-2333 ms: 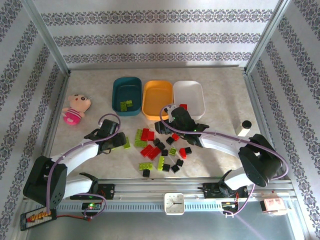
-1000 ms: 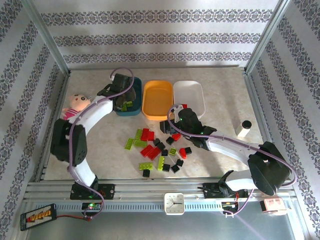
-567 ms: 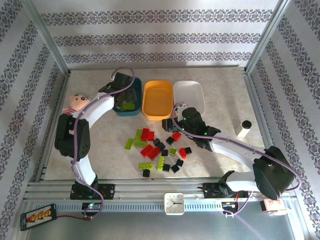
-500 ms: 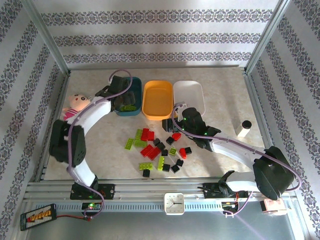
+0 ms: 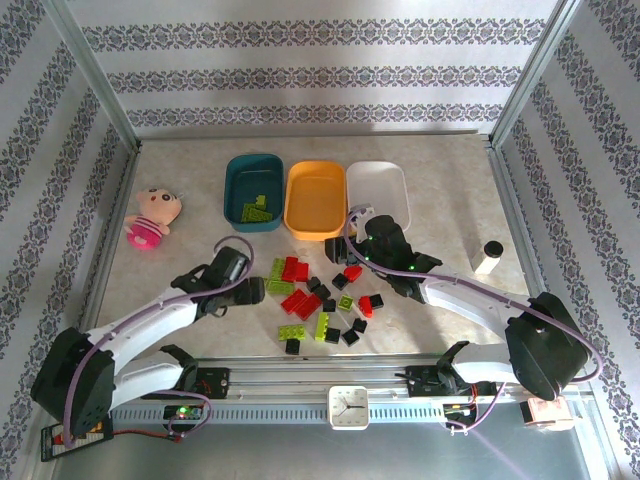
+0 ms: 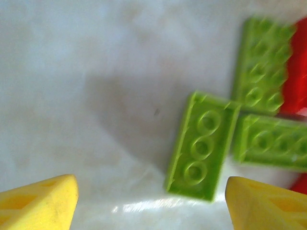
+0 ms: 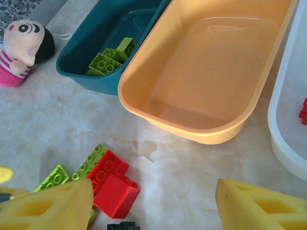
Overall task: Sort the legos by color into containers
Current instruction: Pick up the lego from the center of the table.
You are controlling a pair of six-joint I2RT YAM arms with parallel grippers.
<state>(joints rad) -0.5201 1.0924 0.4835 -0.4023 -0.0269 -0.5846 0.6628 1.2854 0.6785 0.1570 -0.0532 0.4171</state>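
Lime green, red and black legos (image 5: 320, 300) lie in a loose pile on the marble table. My left gripper (image 5: 250, 285) hovers open at the pile's left edge. In the left wrist view a green three-stud-long brick (image 6: 204, 143) lies flat just ahead of the gripper (image 6: 153, 206), with nothing held between the yellow fingers (image 6: 38, 201). My right gripper (image 5: 348, 243) is open and empty (image 7: 156, 206) over bare table between the pile and the orange tub (image 5: 315, 190). The teal tub (image 5: 252, 175) holds green bricks (image 7: 110, 60). A red brick (image 7: 303, 109) sits in the white tub (image 5: 378, 185).
A pink plush doll (image 5: 150, 215) lies left of the teal tub. A small white cylinder (image 5: 490, 255) stands at the right. Red bricks (image 7: 112, 184) lie beside my right gripper's left finger. Metal frame rails border the table, and a clock (image 5: 349, 407) sits on the front rail.
My left arm has drawn back from over the teal tub to the pile's left edge, its jaws now open, and another green brick lies in the tub. The right arm has barely moved.
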